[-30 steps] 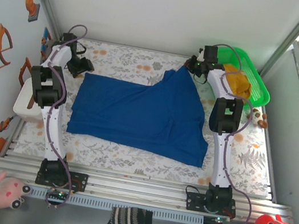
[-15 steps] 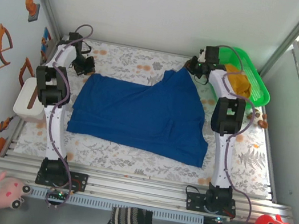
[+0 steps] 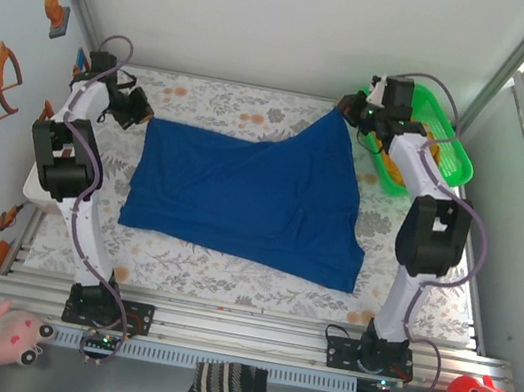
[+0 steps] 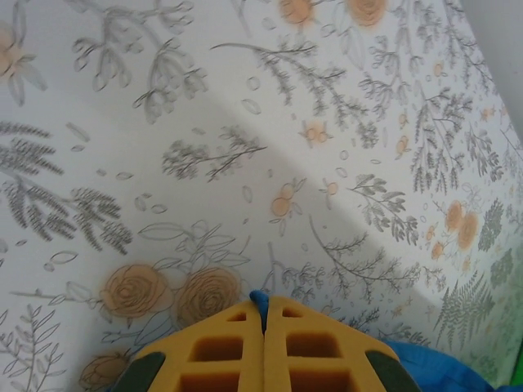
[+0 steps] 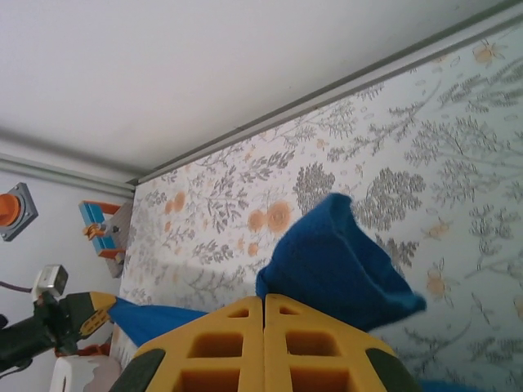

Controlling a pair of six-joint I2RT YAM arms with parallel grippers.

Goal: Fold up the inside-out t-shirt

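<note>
Blue inside-out t-shirt (image 3: 252,194) spread over the middle of the surface (image 3: 218,102) — left fingers (image 4: 216,347) and right fingers (image 5: 216,343) each clamped on a far corner, right corner raised near the far edge — probably tensioning the cloth flat before folding.

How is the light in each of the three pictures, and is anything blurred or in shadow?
Top external view: even, soft light, a washed-out bright strip at the upper right corner, the royal-blue cloth t-shirt sharp. Left wrist view: a soft shadow edge runs diagonally over the floral table cover. Right wrist view: no glare; the t-shirt and the right gripper look sharp.
</note>
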